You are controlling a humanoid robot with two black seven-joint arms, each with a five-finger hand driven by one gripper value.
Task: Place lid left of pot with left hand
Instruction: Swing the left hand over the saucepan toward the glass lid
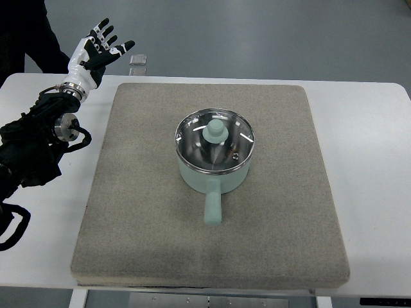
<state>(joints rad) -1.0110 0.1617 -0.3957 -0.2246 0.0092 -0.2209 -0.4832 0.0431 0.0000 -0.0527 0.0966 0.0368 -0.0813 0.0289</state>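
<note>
**Lid on pot, left hand spread and raised at far left**

Table (pixel 372 192), white, fills the view from above, seen from the robot's side. Nearest the viewer lies the front edge of a large square grey mat (pixel 160 244) that covers most of the tabletop.

Near the middle of the mat stands a pale mint-green pot (pixel 212 176). Its short straight handle (pixel 212 208) points toward the viewer. A glass lid (pixel 214 142) with a metal rim sits flat and centred on the pot, closing it. A round mint-green knob (pixel 216 131) rises from the middle of the lid.

To the left of the mat, the robot's left arm (pixel 32 151), black and cabled, enters from the left edge and reaches away from the viewer. At its end, past the mat's far left corner, the left hand (pixel 93 52) is raised with its fingers fanned apart, holding nothing. It is well apart from the pot and lid.

Just beyond the table's far edge, a small clear square object (pixel 138 59) lies on the grey floor (pixel 270 38). A dark-clothed figure (pixel 29 32) shows at the far left corner.
</note>
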